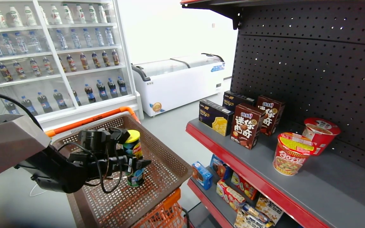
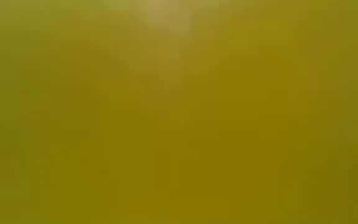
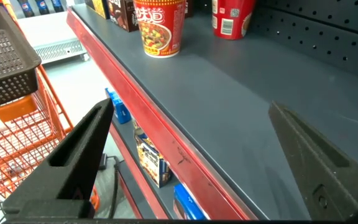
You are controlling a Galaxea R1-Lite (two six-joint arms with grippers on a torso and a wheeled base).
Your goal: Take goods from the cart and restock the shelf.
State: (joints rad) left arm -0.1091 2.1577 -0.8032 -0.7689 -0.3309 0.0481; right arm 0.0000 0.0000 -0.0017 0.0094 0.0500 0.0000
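1. At 10 o'clock in the head view stands a fridge (image 1: 52,53) with rows of bottles.
2. At 8 o'clock my left gripper (image 1: 137,165) is inside the brown basket (image 1: 173,164) on top of the orange cart (image 1: 166,215). It is open around an upright can (image 1: 134,146) with a yellow lid, at the lower body. I cannot tell whether the can's base touches the basket floor.
3. At 12 o'clock, well behind the basket, is a white freezer (image 1: 179,82).
4. At 3 o'clock from the basket is the shelf (image 1: 328,190), grey with a red front edge. At its near end stand two dark boxes (image 1: 215,117) and, just beside them, two brown boxes (image 1: 247,126).
5. At 4 o'clock from the boxes are two red cups (image 1: 291,153), close together, one nearer the back wall.
6. My right gripper (image 3: 191,109) is spread wide and holds nothing, above a bare stretch of the shelf, well apart from the cups.
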